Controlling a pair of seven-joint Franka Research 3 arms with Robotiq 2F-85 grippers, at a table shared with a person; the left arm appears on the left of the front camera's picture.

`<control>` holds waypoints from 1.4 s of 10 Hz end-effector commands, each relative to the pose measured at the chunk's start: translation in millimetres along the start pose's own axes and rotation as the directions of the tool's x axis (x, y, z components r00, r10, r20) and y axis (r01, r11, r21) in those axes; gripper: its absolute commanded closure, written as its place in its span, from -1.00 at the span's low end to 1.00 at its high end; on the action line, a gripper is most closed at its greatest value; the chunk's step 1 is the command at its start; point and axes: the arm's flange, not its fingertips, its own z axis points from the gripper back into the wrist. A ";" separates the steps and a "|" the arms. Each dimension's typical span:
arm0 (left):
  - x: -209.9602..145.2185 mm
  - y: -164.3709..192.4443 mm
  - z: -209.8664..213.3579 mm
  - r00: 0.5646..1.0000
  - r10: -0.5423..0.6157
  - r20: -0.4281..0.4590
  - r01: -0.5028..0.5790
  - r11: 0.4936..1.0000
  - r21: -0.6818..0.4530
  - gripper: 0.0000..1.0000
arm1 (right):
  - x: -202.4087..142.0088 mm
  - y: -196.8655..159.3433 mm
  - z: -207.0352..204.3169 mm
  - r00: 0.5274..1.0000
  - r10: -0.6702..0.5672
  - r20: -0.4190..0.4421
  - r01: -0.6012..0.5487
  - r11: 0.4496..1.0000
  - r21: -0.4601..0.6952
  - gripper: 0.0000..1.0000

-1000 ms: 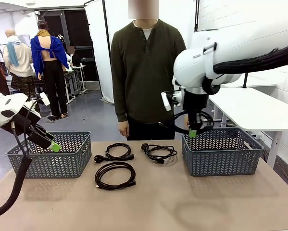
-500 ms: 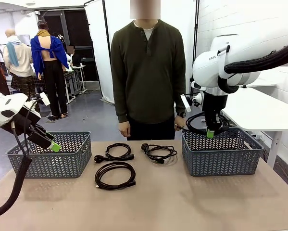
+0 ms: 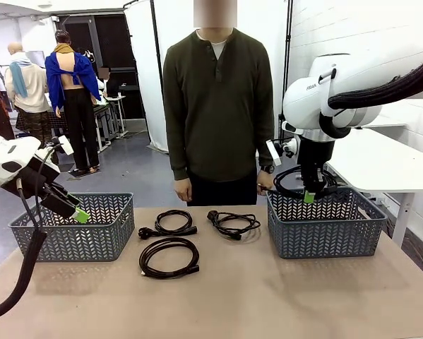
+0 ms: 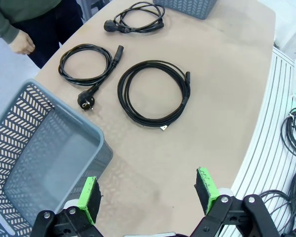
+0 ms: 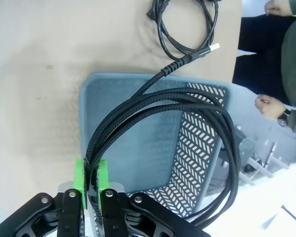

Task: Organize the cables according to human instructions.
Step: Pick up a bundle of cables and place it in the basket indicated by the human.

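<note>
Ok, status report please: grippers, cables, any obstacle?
Right gripper shut on braided cable, above right basket. Left gripper open. Three coils on table. No obstruction seen.

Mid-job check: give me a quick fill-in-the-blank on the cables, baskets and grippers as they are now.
The right gripper is shut on a coiled black braided cable above the grey lattice plastic basket on the robot's ____ side.
____ coiled black cords lie on the tan tabletop.
The left gripper has its jaws ____.
Missing: right; three; open.

Left fingers spread wide over grey basket edge, three coiled black cables on tan table
</note>
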 end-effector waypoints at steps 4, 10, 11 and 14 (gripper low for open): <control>-1.5 4.2 -0.2 1.000 -0.011 0.015 0.011 1.000 -0.015 -1.00 | -14.7 -7.9 -4.6 0.999 0.015 -0.051 -0.016 1.000 -0.020 1.00; -1.5 4.2 -0.2 1.000 -0.011 0.015 0.011 1.000 -0.015 -1.00 | -57.4 -37.4 -41.0 0.996 0.082 -0.030 -0.083 0.996 -0.030 1.00; -1.5 4.2 -0.2 1.000 -0.011 0.015 0.011 1.000 -0.015 -1.00 | -63.6 -43.2 -49.1 0.998 0.061 -0.019 -0.062 0.997 -0.037 1.00; -1.5 4.2 -0.2 1.000 -0.011 0.015 0.011 1.000 -0.015 -1.00 | -72.1 -56.3 -69.2 0.999 0.045 -0.010 -0.045 0.999 -0.025 1.00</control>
